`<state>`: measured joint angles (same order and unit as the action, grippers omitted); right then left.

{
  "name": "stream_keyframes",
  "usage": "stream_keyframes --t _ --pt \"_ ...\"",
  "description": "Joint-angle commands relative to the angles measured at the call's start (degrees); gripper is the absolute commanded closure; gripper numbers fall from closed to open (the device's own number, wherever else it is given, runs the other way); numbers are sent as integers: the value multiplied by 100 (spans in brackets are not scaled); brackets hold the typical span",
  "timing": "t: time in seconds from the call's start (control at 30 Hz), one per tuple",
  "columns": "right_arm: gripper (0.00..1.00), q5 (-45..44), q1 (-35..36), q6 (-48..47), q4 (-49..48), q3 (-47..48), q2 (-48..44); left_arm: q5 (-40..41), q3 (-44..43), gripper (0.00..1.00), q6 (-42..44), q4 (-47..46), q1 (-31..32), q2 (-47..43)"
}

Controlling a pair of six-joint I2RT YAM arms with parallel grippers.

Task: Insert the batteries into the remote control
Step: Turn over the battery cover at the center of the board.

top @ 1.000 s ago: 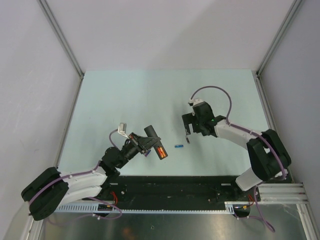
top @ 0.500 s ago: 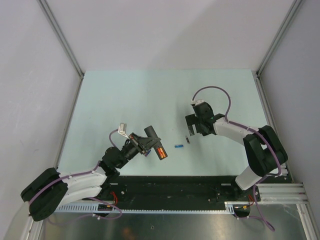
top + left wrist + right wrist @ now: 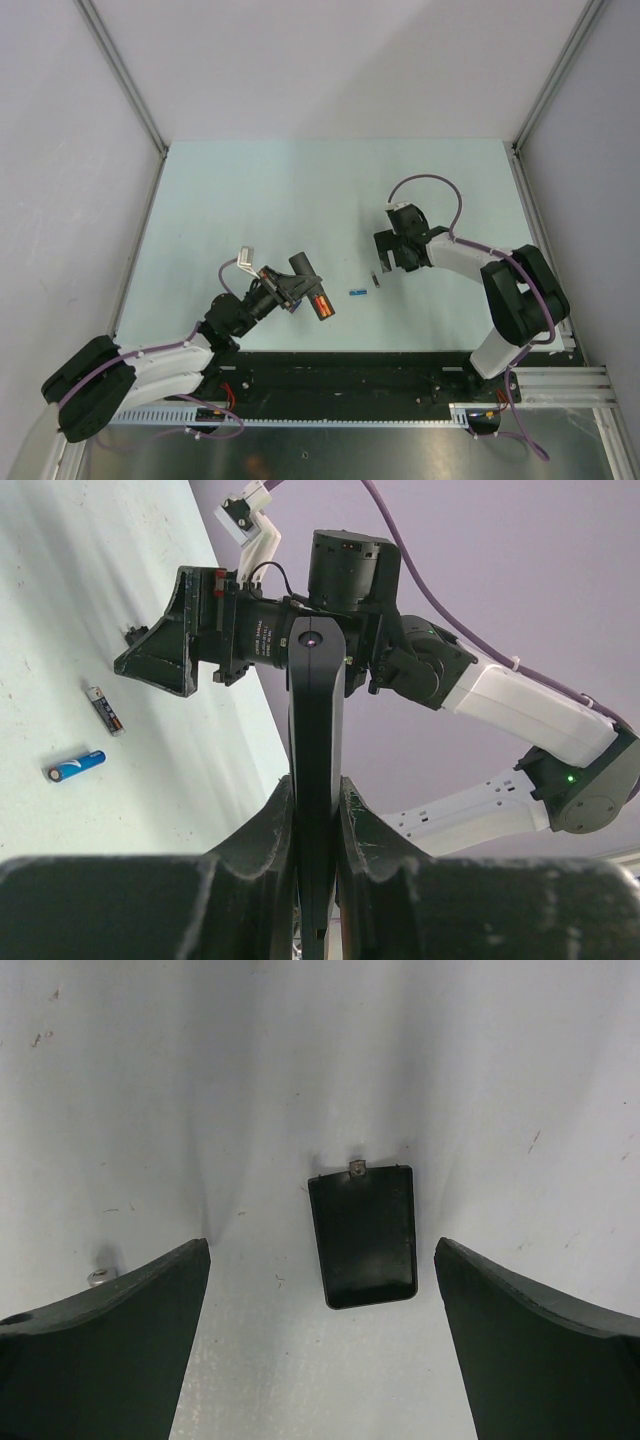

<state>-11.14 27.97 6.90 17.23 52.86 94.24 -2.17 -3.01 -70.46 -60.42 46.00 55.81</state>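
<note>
White link shells and black joints make up the left arm [image 3: 160, 361] and right arm [image 3: 462, 260], each with black fingers [image 3: 100, 1345] and a looping purple cable [image 3: 427, 179]

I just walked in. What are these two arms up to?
The left tool grips the remote control, with two orange-red batteries showing in its recess. The right tool is open and hovers over a small black flat piece, probably the battery cover, lying on the table. A blue battery and a dark grey battery lie loose between the arms.
</note>
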Motion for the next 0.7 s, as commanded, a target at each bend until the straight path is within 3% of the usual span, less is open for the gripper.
stream_keyframes --t 0.0,0.67 --pt "0 103 -28 57 -71 189 33 -37 626 100 85 -198 23 -36" --pt "0 261 7 137 -115 181 121 -46 643 100 93 -180 23 9"
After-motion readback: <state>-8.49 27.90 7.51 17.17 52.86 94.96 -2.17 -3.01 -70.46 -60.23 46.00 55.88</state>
